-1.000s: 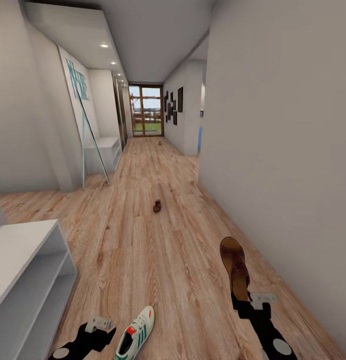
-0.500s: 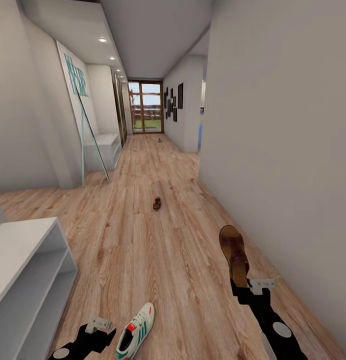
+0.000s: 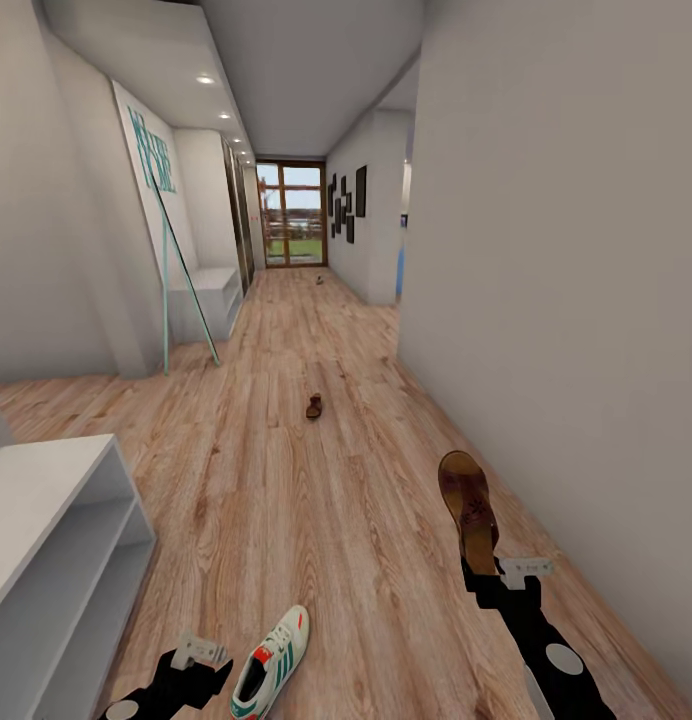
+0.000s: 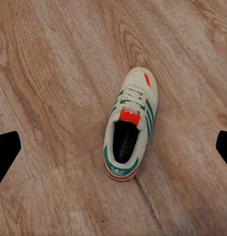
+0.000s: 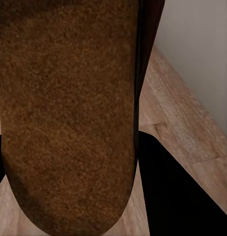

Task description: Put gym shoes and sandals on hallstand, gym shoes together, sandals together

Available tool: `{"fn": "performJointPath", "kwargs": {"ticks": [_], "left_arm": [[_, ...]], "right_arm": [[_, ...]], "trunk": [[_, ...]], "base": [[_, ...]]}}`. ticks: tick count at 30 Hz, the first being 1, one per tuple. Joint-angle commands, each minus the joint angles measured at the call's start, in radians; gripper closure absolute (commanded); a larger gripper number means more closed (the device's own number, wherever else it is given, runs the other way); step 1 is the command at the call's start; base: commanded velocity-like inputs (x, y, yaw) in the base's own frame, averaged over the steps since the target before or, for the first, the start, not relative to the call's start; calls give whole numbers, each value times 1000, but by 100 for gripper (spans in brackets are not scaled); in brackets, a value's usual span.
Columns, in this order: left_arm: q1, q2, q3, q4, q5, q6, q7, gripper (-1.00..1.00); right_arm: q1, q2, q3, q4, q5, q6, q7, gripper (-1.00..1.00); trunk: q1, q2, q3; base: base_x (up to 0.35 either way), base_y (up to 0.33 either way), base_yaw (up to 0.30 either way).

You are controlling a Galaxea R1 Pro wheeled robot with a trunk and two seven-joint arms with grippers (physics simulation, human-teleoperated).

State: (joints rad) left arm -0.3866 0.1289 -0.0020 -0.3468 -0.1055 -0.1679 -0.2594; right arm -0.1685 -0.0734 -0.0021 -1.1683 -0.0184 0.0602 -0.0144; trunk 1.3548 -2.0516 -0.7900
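Note:
One gym shoe point(image 3: 271, 666) lies on the corridor floor point(image 3: 316, 500), white with teal stripes and an orange-red tongue. My left gripper point(image 3: 199, 662) hovers just left of it, open. In the left wrist view the gym shoe point(image 4: 128, 130) sits between the spread fingertips point(image 4: 6, 152), untouched. My right gripper point(image 3: 489, 583) is shut on the heel end of a brown sandal point(image 3: 468, 515), held off the floor near the right wall. Its mottled footbed point(image 5: 69, 113) looms close in the right wrist view. A second sandal point(image 3: 314, 407) lies farther up the corridor. The hallstand point(image 3: 46, 540) stands at the lower left.
A long grey wall point(image 3: 566, 300) runs close along my right. A white bench unit point(image 3: 211, 300) with leaning teal poles point(image 3: 186, 290) stands farther up on the left. A small dark object point(image 3: 319, 281) lies far down the corridor near the glass door point(image 3: 291, 232).
The held sandal has risen a little with my right gripper. The whole view shifted slightly, so the camera moved. The gym shoe and the far sandal lie as before.

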Motion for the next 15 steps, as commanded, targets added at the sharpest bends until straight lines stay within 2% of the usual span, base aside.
{"fn": "performJointPath", "kwargs": {"ticks": [1,5,6,10,15], "left_arm": [[0,0,-1,0,-11,-6,0,-100],[1,1,-2,-1,-11,-7,0,-100],[1,1,-1,-1,-11,-7,0,-100],[1,0,-1,-1,-11,-7,0,-100],[2,0,-2,-1,-11,-8,0,-100]], "right_arm": [[0,0,1,-2,-5,6,-3,100],[0,0,3,-2,4,7,-4,100],[0,0,3,-1,16,7,-4,100],[0,0,4,-1,21,7,-4,100],[0,1,4,-1,23,7,-4,100]], "trunk": [[0,0,-1],[0,0,-1],[0,0,-1],[0,0,-1],[0,0,-1]], "base": [[0,0,0],[0,0,0],[116,14,0],[170,32,0],[59,11,0]]}}
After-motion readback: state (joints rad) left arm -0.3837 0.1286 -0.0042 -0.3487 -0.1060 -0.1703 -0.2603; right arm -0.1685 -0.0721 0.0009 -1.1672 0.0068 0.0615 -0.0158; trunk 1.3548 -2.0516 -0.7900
